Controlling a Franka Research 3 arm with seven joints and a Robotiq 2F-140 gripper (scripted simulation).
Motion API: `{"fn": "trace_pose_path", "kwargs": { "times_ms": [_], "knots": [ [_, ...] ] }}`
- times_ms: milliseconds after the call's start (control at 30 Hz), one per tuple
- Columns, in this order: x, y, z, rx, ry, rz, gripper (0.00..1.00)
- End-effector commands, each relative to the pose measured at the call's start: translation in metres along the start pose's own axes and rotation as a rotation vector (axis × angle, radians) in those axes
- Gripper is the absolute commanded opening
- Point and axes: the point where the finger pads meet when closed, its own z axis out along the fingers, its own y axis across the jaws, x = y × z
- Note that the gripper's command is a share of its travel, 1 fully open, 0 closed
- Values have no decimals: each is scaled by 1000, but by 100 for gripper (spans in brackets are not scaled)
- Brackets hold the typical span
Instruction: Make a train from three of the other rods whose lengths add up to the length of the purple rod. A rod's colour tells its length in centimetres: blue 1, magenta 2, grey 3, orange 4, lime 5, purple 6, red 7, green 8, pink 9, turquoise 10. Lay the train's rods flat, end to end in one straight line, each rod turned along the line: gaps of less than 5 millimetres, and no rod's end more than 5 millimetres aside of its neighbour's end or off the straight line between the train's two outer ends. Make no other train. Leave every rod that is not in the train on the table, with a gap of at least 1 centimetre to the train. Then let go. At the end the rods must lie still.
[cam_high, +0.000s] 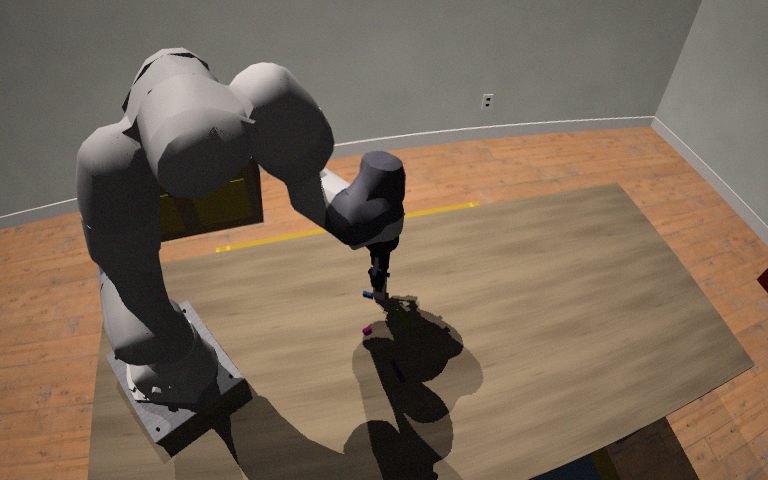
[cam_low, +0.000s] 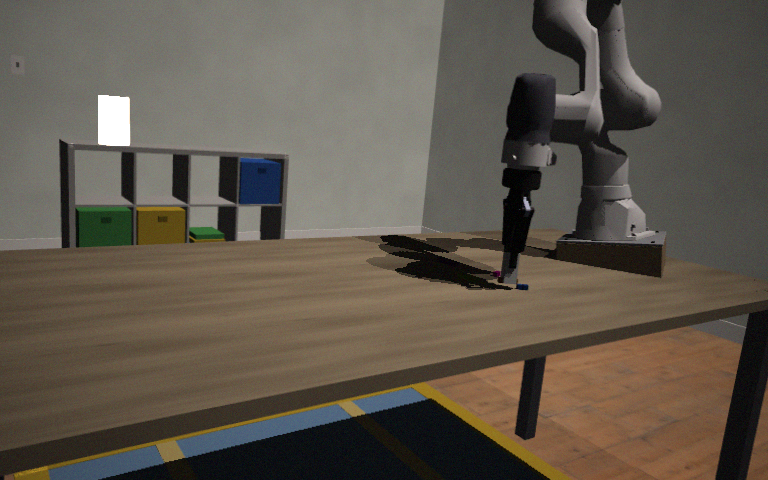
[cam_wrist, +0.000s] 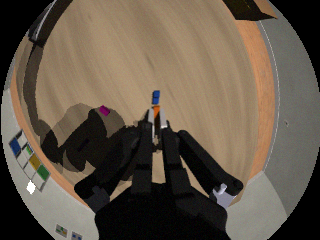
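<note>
Holds the orange rod (cam_wrist: 157, 110) in the end effector (cam_high: 380, 294) (cam_low: 509, 280) (cam_wrist: 156, 115), with fingertips set narrow and closed on its sides; points straight down, low at the counter (cam_high: 538, 271) (cam_low: 226, 316) (cam_wrist: 200, 60); shows only the rod's near portion clearly in the wrist view, with the rest hidden between the fingers; has one short blue piece (cam_high: 367, 294) (cam_low: 522, 286) (cam_wrist: 156, 94) lying just beyond the orange end, roughly in line with it; leaves a narrow strip of bare wood visible between the blue piece and the orange; cannot tell from these angles whether the line is true enough, nor whether the orange underside touches the wood

Has the magenta rod (cam_high: 367, 330) (cam_low: 496, 273) (cam_wrist: 104, 110) lying off to one side, well apart from the blue piece, near the edge of the arm's shadow; has a dark, purplish rod (cam_high: 398, 370) (cam_wrist: 83, 145) lying farther off in the deep shadow, apart from the magenta and too dim for a sure colour; stands on a base plate (cam_high: 158, 433) (cam_low: 651, 254) at one side of the counter
</note>
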Motion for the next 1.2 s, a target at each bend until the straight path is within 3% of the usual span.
{"fn": "trace_pose_path", "kwargs": {
  "times_ms": [0, 1167],
  "knots": [
    [0, -1, 0, 0, -2, 5, 3],
    [0, -1, 4, 0, -2, 4, 3]
  ]
}}
